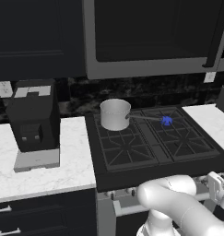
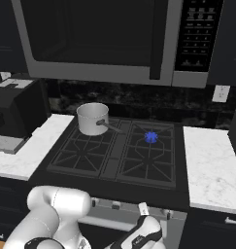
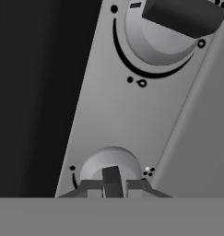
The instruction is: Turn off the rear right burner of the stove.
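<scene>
A steel saucepan (image 1: pixel 115 115) is sitting at the rear left, with its handle pointing to my right. A black coffee machine (image 1: pixel 32 119) is standing on the white marble counter (image 1: pixel 62 168) to the left. A microwave (image 2: pixel 109 39) is hanging above.

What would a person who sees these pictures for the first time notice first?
The small blue flame on the rear right burner of the black stove catches the eye. A steel saucepan stands on the rear left grate. In the hand view, the gripper is shut on a grey knob of the stove front.
</scene>
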You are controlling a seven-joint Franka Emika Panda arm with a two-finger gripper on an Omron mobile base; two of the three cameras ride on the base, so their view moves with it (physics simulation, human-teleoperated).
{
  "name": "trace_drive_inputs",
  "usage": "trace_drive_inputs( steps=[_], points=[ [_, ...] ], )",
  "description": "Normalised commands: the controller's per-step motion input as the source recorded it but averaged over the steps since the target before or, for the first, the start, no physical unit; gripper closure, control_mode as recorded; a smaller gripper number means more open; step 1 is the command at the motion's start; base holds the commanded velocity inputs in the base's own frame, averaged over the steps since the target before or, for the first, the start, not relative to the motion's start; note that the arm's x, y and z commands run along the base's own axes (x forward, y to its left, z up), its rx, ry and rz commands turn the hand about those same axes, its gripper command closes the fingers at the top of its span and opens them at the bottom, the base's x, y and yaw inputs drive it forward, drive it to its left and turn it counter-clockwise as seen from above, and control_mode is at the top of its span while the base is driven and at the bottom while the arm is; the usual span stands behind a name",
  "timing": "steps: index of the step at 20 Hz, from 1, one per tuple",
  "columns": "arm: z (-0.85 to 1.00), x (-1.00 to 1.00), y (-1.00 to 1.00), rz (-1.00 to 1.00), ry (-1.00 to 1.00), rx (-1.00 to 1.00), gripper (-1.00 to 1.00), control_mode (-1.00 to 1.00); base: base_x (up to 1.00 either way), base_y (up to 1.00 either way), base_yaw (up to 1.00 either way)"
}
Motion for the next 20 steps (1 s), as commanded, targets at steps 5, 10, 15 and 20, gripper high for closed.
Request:
trace_drive_inputs(
  steps=[5, 10, 15, 20],
  points=[
    [-0.31, -0.21, -0.01, -0.01, -0.01, 0.62, 1.0, -1.0, 0.0, 0.0, 0.0],
    [-0.41, -0.21, -0.08, 0.0, -0.03, 0.62, 1.0, -1.0, 0.0, 0.0, 0.0],
    [-0.12, -0.07, -0.3, 0.0, -0.01, 0.3, 1.0, -1.0, 0.0, 0.0, 0.0],
    [-0.71, -0.49, -0.01, -0.07, -0.2, 0.31, 1.0, -1.0, 0.0, 0.0, 0.0]
  ],
)
